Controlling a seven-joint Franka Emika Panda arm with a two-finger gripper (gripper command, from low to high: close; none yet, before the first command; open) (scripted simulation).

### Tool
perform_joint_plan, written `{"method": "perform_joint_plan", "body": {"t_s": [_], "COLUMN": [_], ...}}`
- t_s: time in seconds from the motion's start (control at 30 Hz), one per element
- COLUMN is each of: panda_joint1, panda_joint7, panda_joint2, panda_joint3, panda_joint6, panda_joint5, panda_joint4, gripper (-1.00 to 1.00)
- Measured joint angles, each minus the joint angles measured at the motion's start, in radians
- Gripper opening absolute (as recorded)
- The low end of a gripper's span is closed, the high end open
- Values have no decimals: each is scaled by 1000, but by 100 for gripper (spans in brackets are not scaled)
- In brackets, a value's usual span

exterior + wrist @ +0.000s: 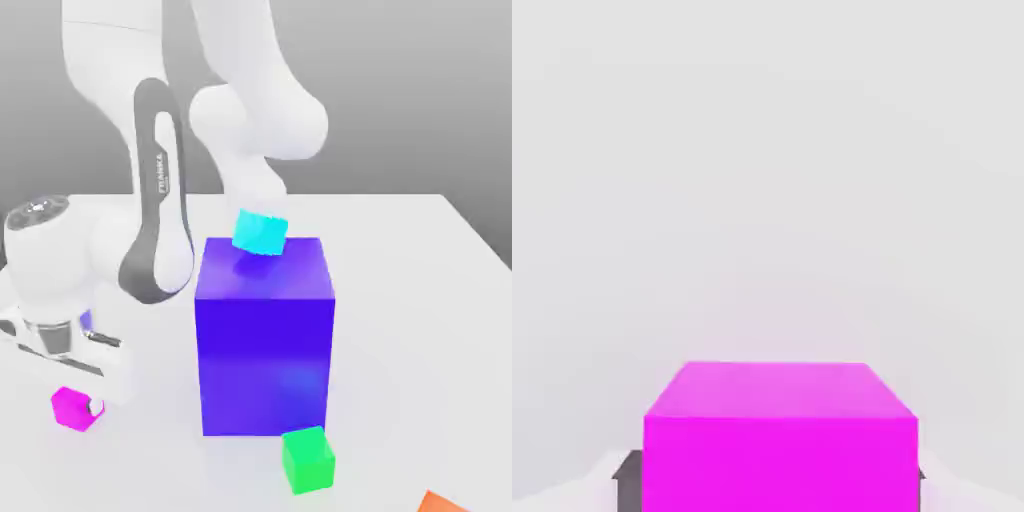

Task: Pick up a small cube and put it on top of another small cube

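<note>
1. Exterior view: arm bent low toward this view's left, hand pointing down at the white table (420,260). Gripper (88,405) pinches the magenta cube (72,408), which sits at table level. Green cube (307,459) rests well apart, in front of the big blue cube (265,335); a cyan cube (261,232) lies tilted on top of that.
2. Hand view: magenta cube (780,436) close up, clamped between dark fingers (629,482).

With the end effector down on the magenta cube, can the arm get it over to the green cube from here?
Probably yes. The end effector is shut on the magenta cube at table level, and the green cube sits with its top uncovered. The big blue cube stands between them, so lift first or pass in front of it.
</note>
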Motion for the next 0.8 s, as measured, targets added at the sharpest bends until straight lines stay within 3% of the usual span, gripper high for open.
{"method": "perform_joint_plan", "body": {"t_s": [0.23,0.4,0.63,0.8], "panda_joint1": [9,55,101,199], "panda_joint7": [25,162,331,416], "panda_joint2": [-169,-207,-290,-302], "panda_joint3": [-16,-17,12,65], "panda_joint6": [-136,-254,-455,-458], "panda_joint5": [-34,-119,-16,-10], "panda_joint4": [-34,9,80,81], "gripper": [-100,-100,-100,-100]}}
